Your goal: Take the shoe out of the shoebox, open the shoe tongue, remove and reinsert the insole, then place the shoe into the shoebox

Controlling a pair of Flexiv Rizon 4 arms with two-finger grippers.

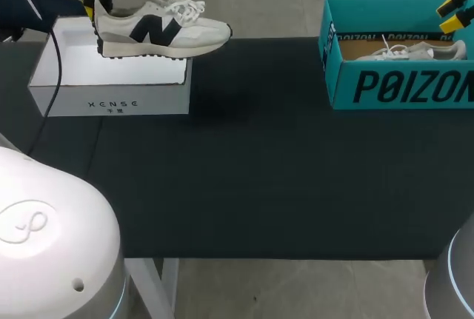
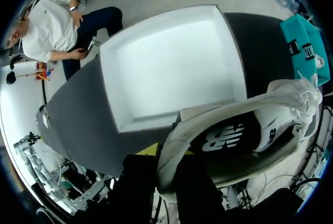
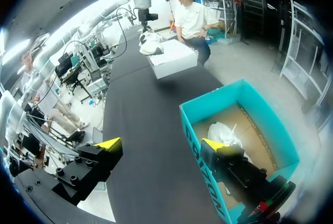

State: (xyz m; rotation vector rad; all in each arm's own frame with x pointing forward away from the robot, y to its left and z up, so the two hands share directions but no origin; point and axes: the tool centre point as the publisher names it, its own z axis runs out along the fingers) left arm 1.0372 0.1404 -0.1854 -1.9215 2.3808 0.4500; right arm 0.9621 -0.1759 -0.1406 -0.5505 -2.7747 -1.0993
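**Head view, with both wrist views.** At 10 o'clock on the worktop (image 1: 259, 171) stands the white shoebox (image 1: 111, 103), lid off and with nothing inside. The left claw (image 1: 95, 19) is clamped on the heel of the shoe (image 1: 167, 32). It holds the shoe level in the air over the box's far rim, with the toe pointing to 3 o'clock. At 2 o'clock sits a teal shoebox (image 1: 400, 86) with a second shoe (image 1: 415, 52) lying in it. The right claw (image 1: 455, 9) hovers there with its fingers spread wide, one over the box's inside and one outside its wall, gripping nothing.

**Progress.** You may read the shoe as clear of its box, so the first step is probably almost done. The laces look tied, and the insole can be seen inside the shoe. By that reading, you have yet to open the tongue, remove and reinsert the insole, and put the shoe back. The frames alone do not rule out that this is the final return.
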